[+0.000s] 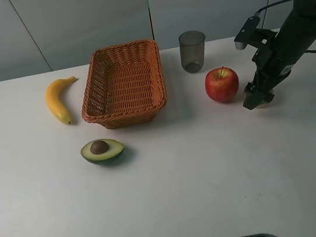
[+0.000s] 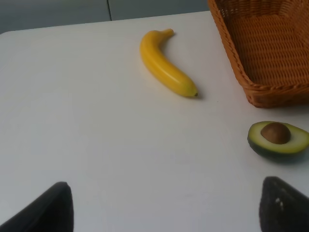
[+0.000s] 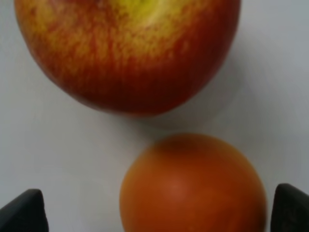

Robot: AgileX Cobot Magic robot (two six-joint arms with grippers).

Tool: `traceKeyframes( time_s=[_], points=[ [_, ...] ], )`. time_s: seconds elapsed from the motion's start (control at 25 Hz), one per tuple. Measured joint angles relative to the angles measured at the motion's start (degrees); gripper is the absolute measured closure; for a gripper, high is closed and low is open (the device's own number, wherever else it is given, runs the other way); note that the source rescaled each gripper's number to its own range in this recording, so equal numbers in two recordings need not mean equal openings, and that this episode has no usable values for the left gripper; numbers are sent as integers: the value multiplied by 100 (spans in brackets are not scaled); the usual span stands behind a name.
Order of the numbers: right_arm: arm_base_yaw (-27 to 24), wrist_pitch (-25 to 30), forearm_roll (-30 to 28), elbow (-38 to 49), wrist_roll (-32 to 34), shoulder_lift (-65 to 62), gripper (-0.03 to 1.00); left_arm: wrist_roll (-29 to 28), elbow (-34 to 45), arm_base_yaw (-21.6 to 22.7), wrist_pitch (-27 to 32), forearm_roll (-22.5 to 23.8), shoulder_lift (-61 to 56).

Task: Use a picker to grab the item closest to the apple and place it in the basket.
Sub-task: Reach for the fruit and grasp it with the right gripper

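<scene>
Smooth round orange item [image 3: 193, 186] sits on the matte white table [image 1: 213, 175], just right of the glossy red-yellow streaked apple [image 1: 221, 84] and well right of the woven wicker basket [image 1: 126, 106]; my right claw [image 1: 258, 101] straddles it, spread wide, gripping nothing.

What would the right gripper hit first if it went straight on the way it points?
The right gripper would probably meet the orange fruit between its open jaws; the apple lies beyond.

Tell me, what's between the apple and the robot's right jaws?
A small round orange fruit, right beside the apple; the right wrist view shows it.
</scene>
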Motion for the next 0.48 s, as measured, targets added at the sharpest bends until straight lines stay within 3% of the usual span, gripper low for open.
traceKeyframes(
  time_s=[0.48],
  points=[
    [4,-334,-293,-31,150,475,-3,0,0,0,0,0,0]
  ],
)
